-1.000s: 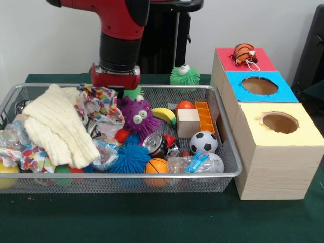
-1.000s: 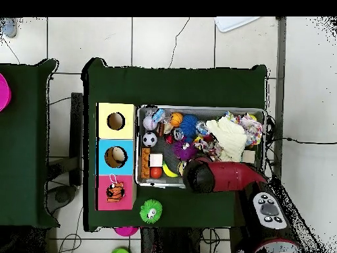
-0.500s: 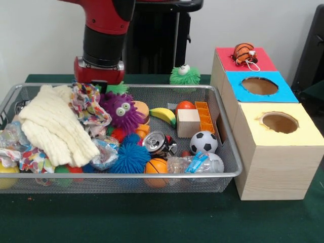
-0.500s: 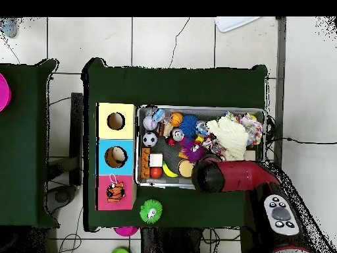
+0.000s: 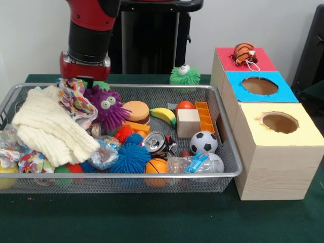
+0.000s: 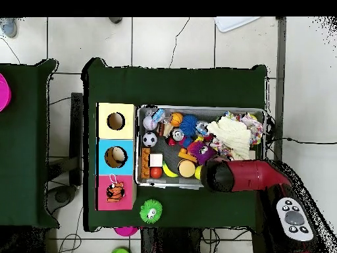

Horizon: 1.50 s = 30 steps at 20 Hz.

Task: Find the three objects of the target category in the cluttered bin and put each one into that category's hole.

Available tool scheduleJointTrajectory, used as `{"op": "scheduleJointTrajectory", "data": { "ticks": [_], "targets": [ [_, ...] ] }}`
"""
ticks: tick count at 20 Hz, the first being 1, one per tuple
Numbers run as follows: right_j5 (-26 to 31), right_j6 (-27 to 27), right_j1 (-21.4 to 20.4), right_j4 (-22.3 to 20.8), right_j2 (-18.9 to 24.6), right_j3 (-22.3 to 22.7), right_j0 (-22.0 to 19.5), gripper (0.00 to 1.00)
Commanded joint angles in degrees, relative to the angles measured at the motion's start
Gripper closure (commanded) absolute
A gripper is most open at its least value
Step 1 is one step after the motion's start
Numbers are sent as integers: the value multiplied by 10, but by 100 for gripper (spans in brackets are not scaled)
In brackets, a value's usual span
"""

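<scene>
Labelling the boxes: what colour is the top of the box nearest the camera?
Yellow box top, clearest in the front view.

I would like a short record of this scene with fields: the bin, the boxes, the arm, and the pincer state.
bin: wire mesh bin full of clutter, including purple fuzzy toy, soccer ball, cream knit cloth
boxes: red box with striped toy on top; blue box and yellow box with open holes
arm: red arm above the bin's far corner by the cloth
pincer: hidden, state cannot be told

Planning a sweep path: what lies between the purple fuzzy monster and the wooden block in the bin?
In the front view, a toy burger and a banana lie between the purple monster and the wooden block.
</scene>
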Motion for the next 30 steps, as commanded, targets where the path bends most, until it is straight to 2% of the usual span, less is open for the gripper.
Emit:
{"op": "scheduleJointTrajectory", "data": {
  "ticks": [1, 4, 6, 11, 15, 20, 30],
  "targets": [
    [67, -125, -15, -49, 49, -45, -22, 100],
    [62, -110, -13, -52, 53, -40, -25, 100],
    [58, -87, -9, -32, 63, -31, -36, 100],
    [51, -9, 17, 67, 122, 35, -92, 100],
    [28, 33, 27, 125, 162, 77, -116, 100],
    [7, 69, 33, 172, 178, 105, -122, 100],
    [-15, 100, 36, 244, 200, 151, -118, 100]
  ]
}}
